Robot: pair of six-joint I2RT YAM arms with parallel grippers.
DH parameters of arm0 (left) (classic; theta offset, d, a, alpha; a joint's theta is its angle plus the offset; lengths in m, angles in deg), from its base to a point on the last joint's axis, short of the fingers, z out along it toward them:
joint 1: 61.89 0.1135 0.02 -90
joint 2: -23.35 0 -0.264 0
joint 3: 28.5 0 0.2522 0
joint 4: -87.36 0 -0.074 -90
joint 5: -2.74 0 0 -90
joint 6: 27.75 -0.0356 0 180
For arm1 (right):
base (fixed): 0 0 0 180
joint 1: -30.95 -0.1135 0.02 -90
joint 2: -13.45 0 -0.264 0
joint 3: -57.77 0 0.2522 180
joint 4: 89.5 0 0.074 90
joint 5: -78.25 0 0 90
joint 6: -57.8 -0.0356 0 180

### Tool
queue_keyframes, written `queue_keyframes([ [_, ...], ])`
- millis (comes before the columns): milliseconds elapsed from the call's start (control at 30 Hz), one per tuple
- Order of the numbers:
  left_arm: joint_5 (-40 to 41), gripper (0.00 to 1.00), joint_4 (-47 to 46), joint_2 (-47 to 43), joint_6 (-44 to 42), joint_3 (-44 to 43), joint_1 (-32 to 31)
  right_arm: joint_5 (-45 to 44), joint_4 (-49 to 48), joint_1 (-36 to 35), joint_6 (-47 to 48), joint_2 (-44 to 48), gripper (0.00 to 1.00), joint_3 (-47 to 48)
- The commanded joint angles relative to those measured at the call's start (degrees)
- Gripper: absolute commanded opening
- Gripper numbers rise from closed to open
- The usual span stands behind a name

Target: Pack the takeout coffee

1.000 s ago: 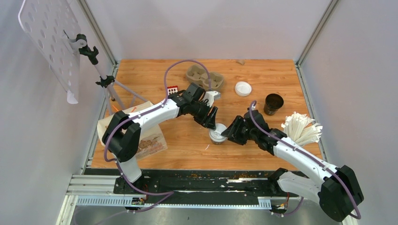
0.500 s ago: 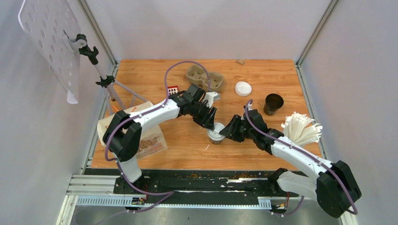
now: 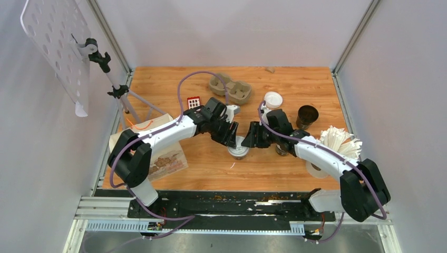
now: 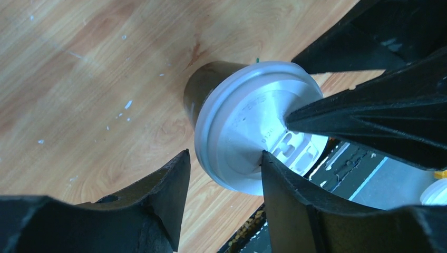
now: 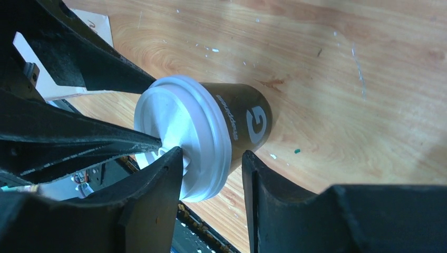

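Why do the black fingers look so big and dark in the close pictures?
Left wrist view: the left gripper's fingers crowd the lens, dark and nearly featureless; the cup lid is bright. Right wrist view: the right gripper's fingers do likewise. Top view: even light.

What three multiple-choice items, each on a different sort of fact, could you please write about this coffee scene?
1. Where is the lidded cup?
A. held up in the air
B. on the table, between the left gripper and right gripper
C. stacked on another cup

2. What colour is its lid?
A. black
B. brown
C. white

3. How is the dark cup near the loose lid?
A. upright, no lid
B. upright, lidded
C. lying on its side

Answers:
1 B: its base rests on bare wood, with fingers on either side.
2 C: both wrist views show a white lid.
3 A: its dark open mouth faces up.
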Motion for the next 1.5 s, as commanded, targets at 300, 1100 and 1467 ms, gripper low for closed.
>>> queue_keyframes([
  [300, 4.2, 0.69, -1.5, -4.4, 5.0, 0.6, 0.1, 2.8, 6.9, 3.5, 13.2, -4.7, 0.58, 9.1],
  [1100, 2.4, 0.61, 1.0, -1.9, 0.4, -4.3, 2.2, 13.7, 8.1, 2.8, 2.0, -1.8, 0.60, 5.4],
  [1467, 0.7, 0.57, 1.8, 0.7, -2.5, -4.3, 2.4, 17.0, 7.1, 4.0, 5.0, -6.4, 0.55, 7.2],
])
